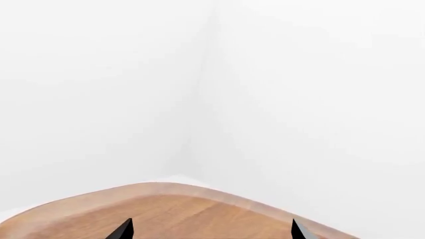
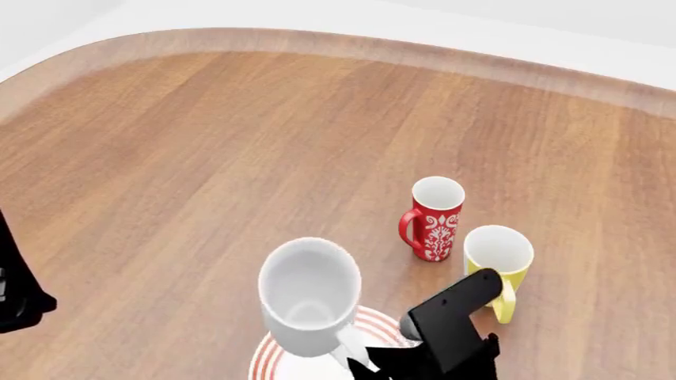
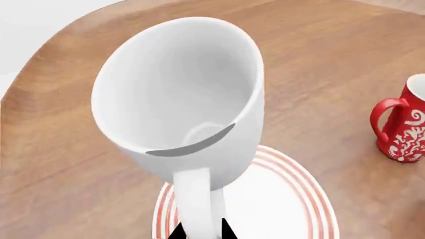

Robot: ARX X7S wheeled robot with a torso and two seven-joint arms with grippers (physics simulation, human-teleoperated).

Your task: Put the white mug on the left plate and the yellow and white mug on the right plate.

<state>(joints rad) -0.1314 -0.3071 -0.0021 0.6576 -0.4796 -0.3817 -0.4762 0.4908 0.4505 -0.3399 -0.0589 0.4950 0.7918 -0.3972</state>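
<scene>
My right gripper (image 2: pixel 356 360) (image 3: pixel 201 232) is shut on the handle of the large white mug (image 2: pixel 309 293) (image 3: pixel 179 99). The mug is tilted over a red-ringed plate (image 2: pixel 378 323) (image 3: pixel 285 209) at the near edge of the head view. Its base hides any contact with the plate. I cannot tell whether this is the left or the right plate; no other plate is in view. The yellow and white mug (image 2: pixel 499 265) stands upright on the table to the right, just beyond my right arm. My left gripper (image 1: pixel 211 232) is open over the table's corner, holding nothing.
A red mug with white ornament (image 2: pixel 433 220) (image 3: pixel 405 130) stands right next to the yellow mug, on its far left side. The wooden table (image 2: pixel 211 158) has a curved far edge against white walls. My left arm (image 2: pixel 16 293) is at the left border.
</scene>
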